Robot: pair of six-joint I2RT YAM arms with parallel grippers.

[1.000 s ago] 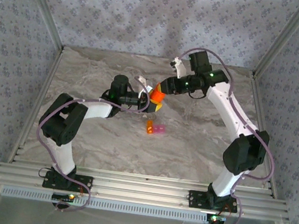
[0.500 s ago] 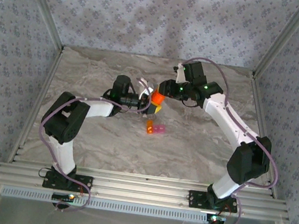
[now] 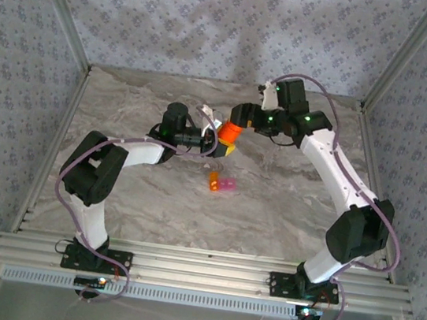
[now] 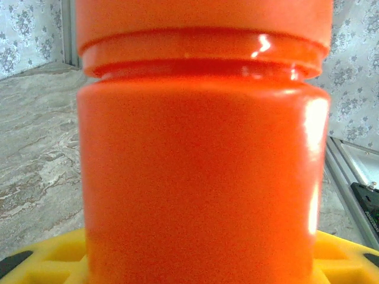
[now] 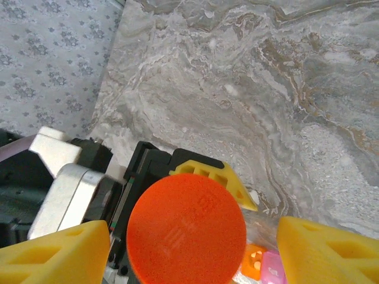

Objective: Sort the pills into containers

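We are noting the left gripper (image 3: 213,141) clamping the orange pill bottle (image 4: 201,177) by its body, tilted over the marble table (image 3: 286,210). The right gripper (image 5: 195,239) is hanging above the bottle's cap (image 5: 186,228), jaws standing wide with one yellow finger on each side, gripping nothing. The cap's axis is pointing up at a slant into that gripper. The joined orange-and-pink containers (image 3: 222,183) are lying on the table just toward the bases from the bottle, roughly midway between the arms.

White arm links (image 3: 332,165), black joints (image 3: 359,228), lilac cables (image 3: 304,78), green lights (image 3: 307,118), yellow jaws.
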